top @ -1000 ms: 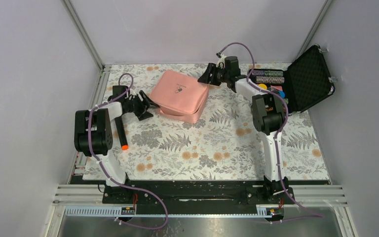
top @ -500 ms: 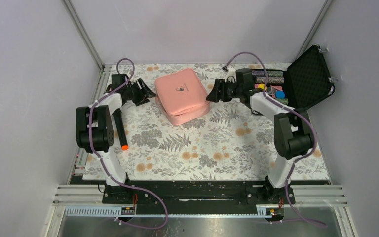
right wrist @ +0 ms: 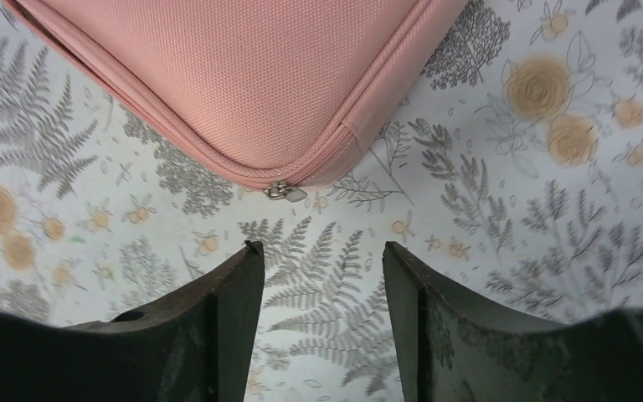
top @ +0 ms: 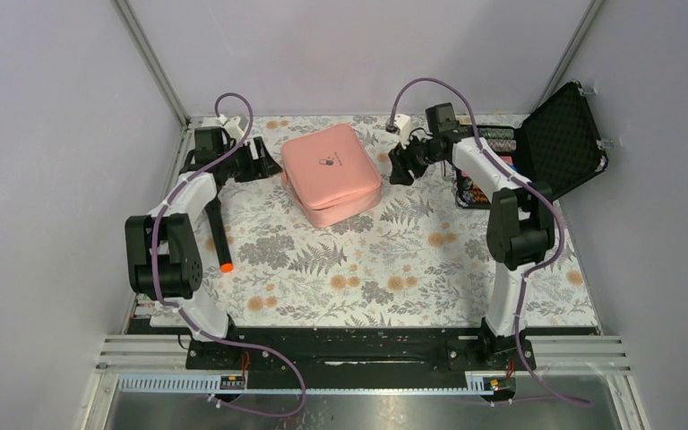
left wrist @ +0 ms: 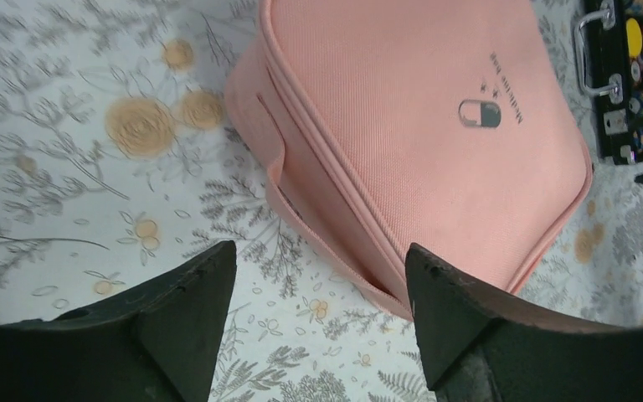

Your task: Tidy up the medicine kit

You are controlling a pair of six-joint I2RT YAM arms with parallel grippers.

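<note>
Flanking the shut pink kit (top: 331, 175) at the back of the flowered worktop (top: 367, 269), both tools hang open and empty: the left tool (left wrist: 318, 260) by its left side, the right tool (right wrist: 322, 251) just short of the zip pull (right wrist: 283, 192) at a corner. Unzipping looks to be the step in hand. Next comes a fine pinch on that small pull while the left steadies the kit.

black case (top: 564, 143), floral cloth (top: 385, 269), orange-tipped marker (top: 219, 237)
</note>
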